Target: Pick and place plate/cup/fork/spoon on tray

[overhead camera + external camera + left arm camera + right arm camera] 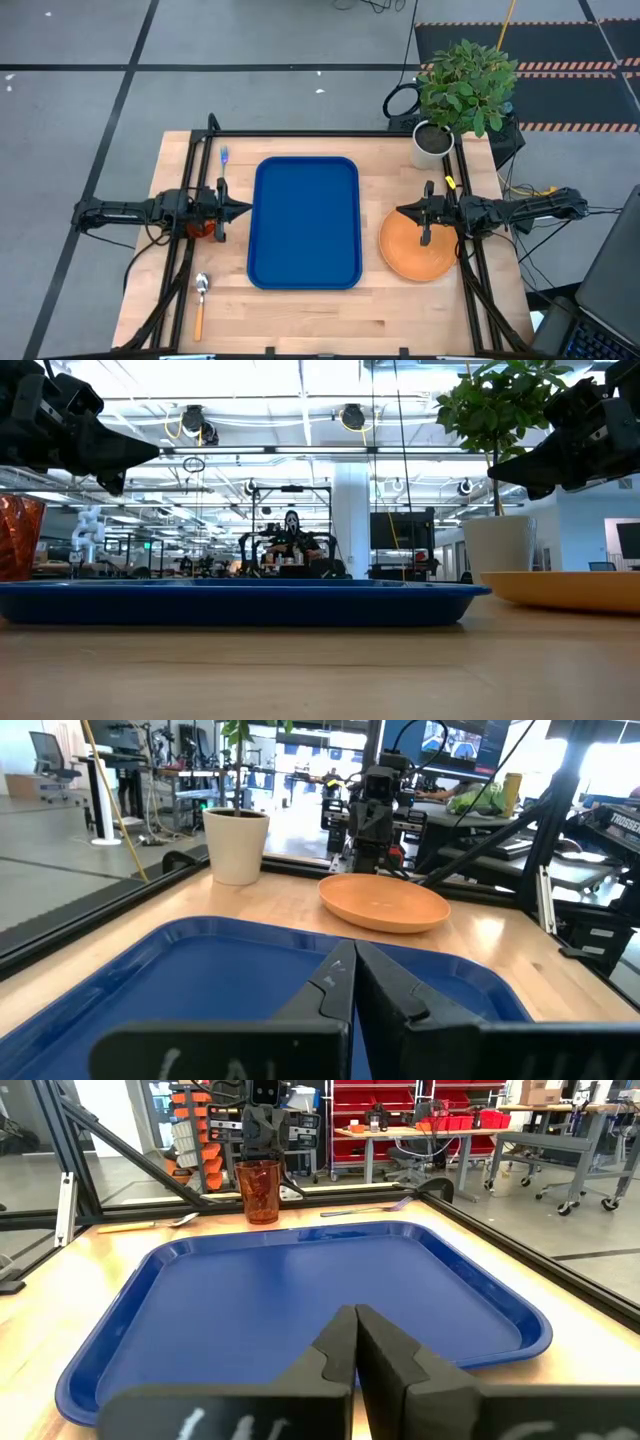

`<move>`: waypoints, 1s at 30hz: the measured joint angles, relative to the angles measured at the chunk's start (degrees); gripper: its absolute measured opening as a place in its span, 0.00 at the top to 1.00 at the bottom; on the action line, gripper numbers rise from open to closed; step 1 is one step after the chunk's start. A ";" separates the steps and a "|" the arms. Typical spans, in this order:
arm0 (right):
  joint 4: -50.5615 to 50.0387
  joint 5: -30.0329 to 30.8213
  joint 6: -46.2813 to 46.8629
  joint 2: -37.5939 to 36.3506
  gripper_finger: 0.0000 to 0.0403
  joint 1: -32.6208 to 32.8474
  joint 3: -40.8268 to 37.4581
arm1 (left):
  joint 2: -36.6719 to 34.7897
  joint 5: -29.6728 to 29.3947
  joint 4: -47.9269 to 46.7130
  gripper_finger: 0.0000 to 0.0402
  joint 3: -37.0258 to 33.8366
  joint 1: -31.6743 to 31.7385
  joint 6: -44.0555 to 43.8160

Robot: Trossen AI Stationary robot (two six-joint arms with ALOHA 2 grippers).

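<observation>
High view, left gripper [243, 210]: jaws pressed together, gripping nothing; tip hovers at the left edge of the tray, frame centre-left.
Left wrist view: both fingers [335, 982] meet in a closed wedge above the blue tray floor.
Right gripper [403, 211]: jaws likewise clenched and empty; it hangs over the left part of the plate, tip pointing toward the tray.
Right wrist view: fingers [345, 1342] touch along their length, nothing between them.
Cup [203, 229]: stands on the table just left of the tray, directly below the left wrist in the high view; only partly visible there. Upright in the right wrist view [259, 1191].
Plate [418, 247]: flat on the table, right of the tray, not touching it.
Fork [224, 160]: lies on the wood near the tray's upper-left corner.
Spoon [200, 302]: lies at lower left of the frame, bowl toward the top, handle toward the bottom edge.
Tray [305, 275]: centre of the table, nothing on it.
Plant pot [432, 143]: upper right of the table, not part of the task.
Step in hand: judged as the start; no item is placed or grasped.
Next move calls for: one gripper must part its jaws and descend. The cup sits nearest the left gripper, the plate rim nearest the right.
Risk: the plate's thin rim offers little purchase.
</observation>
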 joint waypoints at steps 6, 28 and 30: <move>-0.02 0.00 -0.01 0.00 1.00 -0.01 0.00 | 0.02 0.00 -0.02 0.98 0.00 -0.01 0.00; 0.02 0.09 -0.94 0.00 1.00 -0.02 0.00 | 0.01 0.00 0.66 0.98 0.00 0.00 -0.14; 0.01 0.09 -3.35 0.02 1.00 -0.02 0.01 | 0.00 0.00 2.44 0.98 0.00 0.01 0.11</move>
